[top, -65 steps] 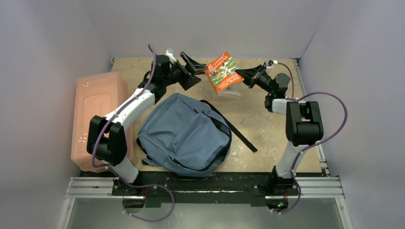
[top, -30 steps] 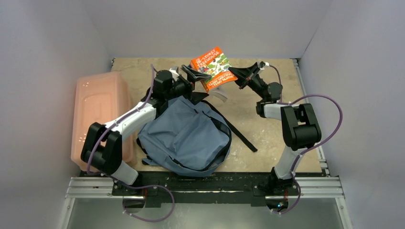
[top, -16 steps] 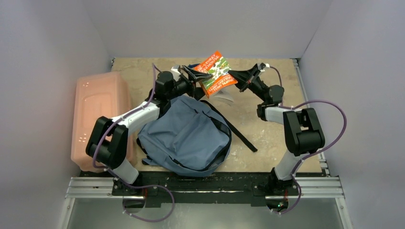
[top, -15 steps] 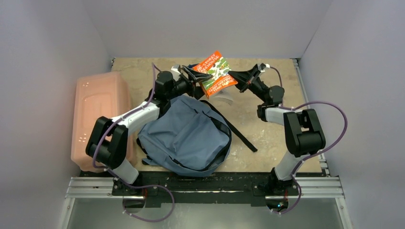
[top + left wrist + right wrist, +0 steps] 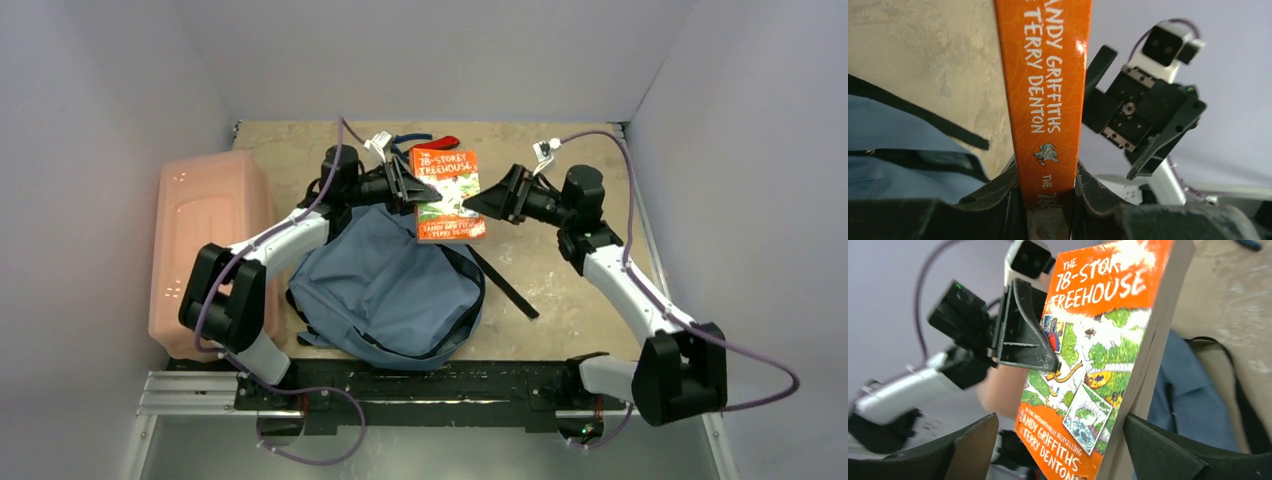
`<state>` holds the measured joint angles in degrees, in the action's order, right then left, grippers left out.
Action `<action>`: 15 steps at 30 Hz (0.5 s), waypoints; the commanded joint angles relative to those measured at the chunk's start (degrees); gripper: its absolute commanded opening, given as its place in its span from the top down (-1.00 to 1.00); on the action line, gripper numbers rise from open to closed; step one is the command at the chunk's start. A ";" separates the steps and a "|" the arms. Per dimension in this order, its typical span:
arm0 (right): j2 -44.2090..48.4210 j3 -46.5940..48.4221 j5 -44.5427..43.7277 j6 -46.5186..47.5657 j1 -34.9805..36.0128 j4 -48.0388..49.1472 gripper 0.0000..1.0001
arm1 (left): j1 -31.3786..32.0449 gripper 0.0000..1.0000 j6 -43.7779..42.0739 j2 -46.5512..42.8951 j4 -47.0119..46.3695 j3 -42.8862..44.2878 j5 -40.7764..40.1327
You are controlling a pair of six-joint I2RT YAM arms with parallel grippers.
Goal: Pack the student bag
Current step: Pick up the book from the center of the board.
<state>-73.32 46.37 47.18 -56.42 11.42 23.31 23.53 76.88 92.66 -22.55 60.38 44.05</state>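
One book (image 5: 447, 195), mid-handover by my reading: my left hand (image 5: 403, 186) pinches its spine, my right hand (image 5: 480, 205) is spread wide. Next I must feed it into the bag (image 5: 385, 285).

Soft, even light from above, faint shadows on the desk (image 5: 280, 150). Glare washes out the title on the book (image 5: 1088, 370) in the right wrist view; the student bag (image 5: 878, 132) blurs in the left.

This looks like a robotics lab test cell: plain pale walls (image 5: 100, 100) box in a scuffed wooden bench (image 5: 570, 255), and two black-and-white robot arms, the left arm (image 5: 285, 232) and the right arm (image 5: 630, 290), are bolted to an aluminium rail (image 5: 190, 392) along its near edge.
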 commanded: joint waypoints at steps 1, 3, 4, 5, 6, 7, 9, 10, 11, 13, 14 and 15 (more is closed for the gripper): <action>6.64 3.70 -5.42 35.85 1.20 -34.77 -0.98 | 0.29 1.00 -23.19 -6.15 9.38 5.21 13.80; 7.27 1.87 -2.54 35.75 1.22 -33.29 -0.98 | 0.29 1.00 -30.07 -8.11 15.68 6.69 15.69; 7.38 0.62 -0.65 34.53 1.22 -31.16 -0.98 | 0.29 1.00 -32.91 -9.13 18.04 7.38 16.31; 7.40 -0.84 2.08 32.42 1.23 -27.86 -0.98 | 0.29 1.00 -34.78 -10.03 19.70 7.92 17.36; 7.40 -2.31 4.50 29.67 1.28 -24.35 -0.98 | 0.29 1.00 -35.86 -10.91 20.26 8.25 18.75; 7.48 -3.74 6.35 27.13 1.38 -19.64 -0.98 | 0.29 1.00 -36.33 -11.49 20.11 8.47 20.32; 7.67 -5.40 9.41 23.13 1.62 -13.26 -0.98 | 0.37 1.00 -36.74 -12.74 19.15 8.26 22.45; 7.74 -5.71 10.97 21.93 1.72 -11.28 -0.97 | 0.45 1.00 -36.63 -13.25 18.48 8.00 23.32; 7.75 -5.64 12.50 21.23 1.82 -9.91 -0.98 | 0.65 1.00 -36.25 -13.77 17.39 7.59 24.11; 7.87 -5.55 16.37 19.16 2.05 -6.96 -0.98 | 1.49 1.00 -35.04 -14.44 14.51 7.09 25.69; 8.11 -5.52 17.89 17.61 2.26 -4.40 -0.98 | 2.31 1.00 -34.59 -14.63 12.91 6.96 26.32; 8.49 -5.58 18.96 16.06 2.65 -2.34 -0.98 | 2.91 1.00 -34.21 -14.80 12.00 6.95 26.98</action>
<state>-66.32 40.47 58.17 -35.14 13.17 8.95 24.21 43.68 80.79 -2.42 65.06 63.11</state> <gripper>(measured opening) 0.987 0.265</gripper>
